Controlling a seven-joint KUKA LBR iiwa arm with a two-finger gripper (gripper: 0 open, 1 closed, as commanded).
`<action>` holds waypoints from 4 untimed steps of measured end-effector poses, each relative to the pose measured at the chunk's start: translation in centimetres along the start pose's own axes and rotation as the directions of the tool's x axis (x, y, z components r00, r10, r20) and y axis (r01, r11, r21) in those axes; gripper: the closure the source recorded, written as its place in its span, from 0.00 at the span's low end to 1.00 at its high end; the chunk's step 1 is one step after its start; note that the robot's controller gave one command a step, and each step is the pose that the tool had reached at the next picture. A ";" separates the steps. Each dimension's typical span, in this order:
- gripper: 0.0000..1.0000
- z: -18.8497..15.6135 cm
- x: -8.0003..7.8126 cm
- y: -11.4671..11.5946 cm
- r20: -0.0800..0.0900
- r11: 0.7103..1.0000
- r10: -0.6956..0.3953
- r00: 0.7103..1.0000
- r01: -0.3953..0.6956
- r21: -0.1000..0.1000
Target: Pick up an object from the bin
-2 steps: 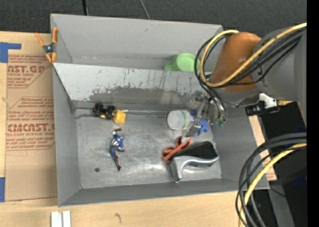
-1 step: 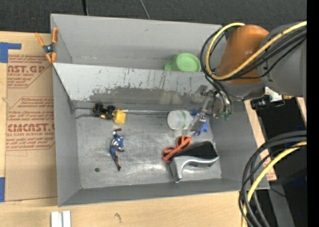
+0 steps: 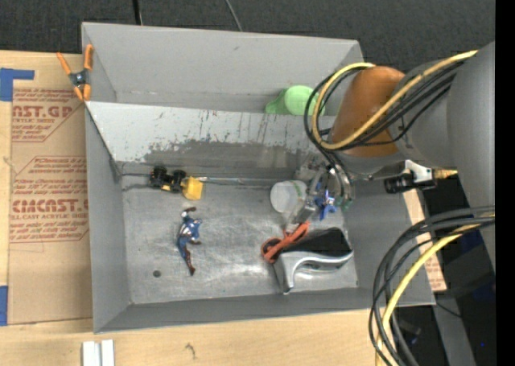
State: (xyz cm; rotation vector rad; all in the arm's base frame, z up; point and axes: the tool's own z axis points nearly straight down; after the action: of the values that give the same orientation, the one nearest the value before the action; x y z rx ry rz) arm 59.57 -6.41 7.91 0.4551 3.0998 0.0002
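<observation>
My gripper (image 3: 324, 192) is low at the right side of the bin, under the orange wrist cover. It hangs right next to a pale round cup-like thing (image 3: 285, 195) on its left. Just below it lies a black and white shoe-shaped thing (image 3: 320, 255) with an orange-red strap (image 3: 283, 244) at its left end. A small blue bit shows at the gripper's tip, and what it is cannot be made out.
A green ball (image 3: 296, 100) rests against the back wall, left of the arm. A black and yellow toy (image 3: 175, 182) lies at the back left of the floor. A small blue and red figure (image 3: 189, 243) lies left of centre.
</observation>
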 end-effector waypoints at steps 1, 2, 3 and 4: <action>1.00 0.0 -0.3 0.1 0.001 1.000 0.000 1.000 0.000 -0.001; 1.00 0.0 -0.3 0.1 0.003 1.000 0.000 1.000 0.000 -0.001; 1.00 -3.7 -0.4 0.2 -0.004 1.000 0.000 1.000 0.000 0.000; 1.00 -5.4 -0.4 0.2 -0.005 1.000 0.000 1.000 0.000 0.000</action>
State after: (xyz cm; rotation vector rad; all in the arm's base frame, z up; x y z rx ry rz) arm 59.96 -6.33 13.35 0.4558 3.1051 0.0010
